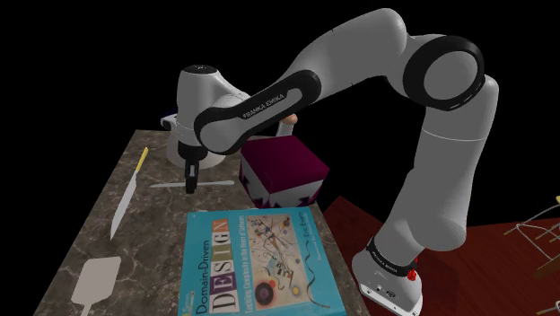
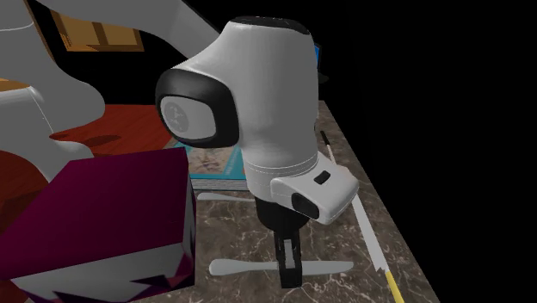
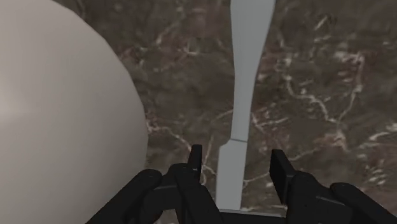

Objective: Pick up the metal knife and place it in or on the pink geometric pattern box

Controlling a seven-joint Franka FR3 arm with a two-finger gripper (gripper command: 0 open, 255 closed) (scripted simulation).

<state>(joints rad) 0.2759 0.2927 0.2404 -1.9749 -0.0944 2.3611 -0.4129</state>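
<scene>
Black fingers (image 2: pixel 288 262) spread apart astride a grey knife (image 3: pixel 245 95).
The grey knife lies flat on the dark marbled counter (image 3: pixel 318 95) and runs between the two tips with a gap on each side, so nothing is gripped. A large pale rounded shape (image 3: pixel 63 114) bulks just beside one finger. The magenta box (image 1: pixel 283 171), white-patterned along its base, stands near the fingers toward the arm's stand, with a book (image 1: pixel 260 265) beside it. A yellow-handled knife (image 1: pixel 126 193) lies well apart on the opposite side.
</scene>
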